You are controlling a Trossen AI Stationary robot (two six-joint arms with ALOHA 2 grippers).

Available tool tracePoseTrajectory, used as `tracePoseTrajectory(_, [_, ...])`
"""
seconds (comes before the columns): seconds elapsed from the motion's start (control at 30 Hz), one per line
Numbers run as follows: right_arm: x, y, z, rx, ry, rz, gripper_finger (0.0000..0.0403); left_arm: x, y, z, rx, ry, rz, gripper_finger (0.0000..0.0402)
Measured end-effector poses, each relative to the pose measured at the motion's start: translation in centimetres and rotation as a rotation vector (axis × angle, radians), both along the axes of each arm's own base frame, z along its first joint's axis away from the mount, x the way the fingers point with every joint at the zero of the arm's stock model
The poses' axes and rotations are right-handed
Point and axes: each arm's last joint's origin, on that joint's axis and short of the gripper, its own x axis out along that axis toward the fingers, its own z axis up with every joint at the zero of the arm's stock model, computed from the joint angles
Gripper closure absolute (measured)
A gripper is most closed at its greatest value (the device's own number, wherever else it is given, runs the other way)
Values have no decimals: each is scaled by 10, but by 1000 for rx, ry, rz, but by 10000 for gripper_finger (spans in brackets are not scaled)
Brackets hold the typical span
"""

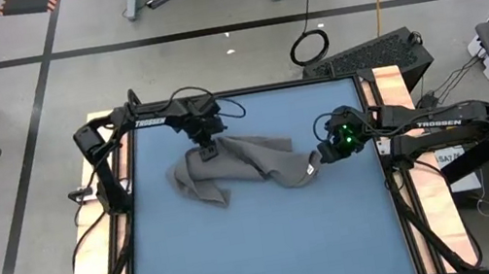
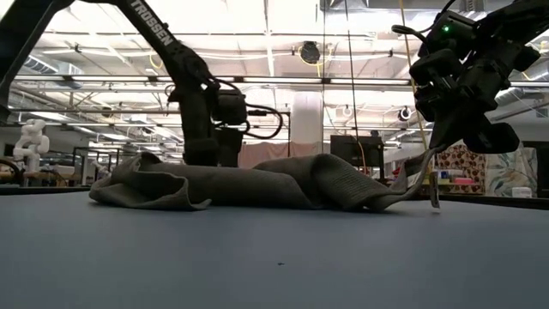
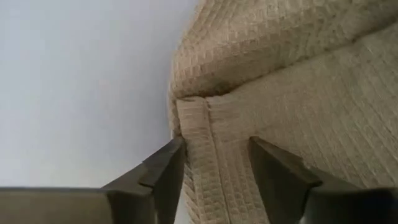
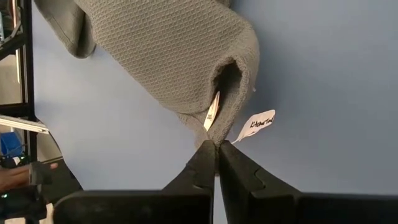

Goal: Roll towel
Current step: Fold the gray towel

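Note:
The dark grey towel (image 1: 234,166) lies crumpled across the middle of the blue table (image 1: 272,251), with folds bunched at its left end (image 2: 146,187). My left gripper (image 3: 214,163) is open over the towel's far left part (image 1: 208,151), one finger on each side of a hemmed edge (image 3: 202,143). My right gripper (image 4: 216,144) is shut on the towel's right end (image 1: 316,163), next to the small white tag (image 4: 256,122). That end is raised off the table (image 2: 419,172). My left gripper points down at the hemmed edge (image 3: 200,155); I cannot tell whether its fingers touch the cloth. My right gripper pinches the towel's corner (image 4: 214,132) between its two fingertips, beside the white tag. The fingers come from above and from the table's right. The corner is lifted and the cloth slopes down from it to the table, where the remainder lies.
Bare blue tabletop lies on the near side (image 2: 274,257) and to the right of the towel. The table's wooden side rails (image 1: 393,94) and the arm bases (image 1: 93,141) stand at the left and right edges.

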Motion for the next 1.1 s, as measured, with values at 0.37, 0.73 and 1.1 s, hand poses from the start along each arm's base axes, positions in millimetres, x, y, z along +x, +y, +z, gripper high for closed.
tracePoseTrajectory(0.37, [0, 0, 0, 1, 0, -1, 399, 13, 0, 2, 24, -125, -20, 300])
tracePoseTrajectory(0.73, [0, 0, 0, 11, 0, -2, 399, 17, -8, 12, -18, -124, 19, 382])
tracePoseTrajectory(1.1, [0, 0, 0, 9, 2, -4, 399, 1, -22, 88, 68, -266, 27, 380])
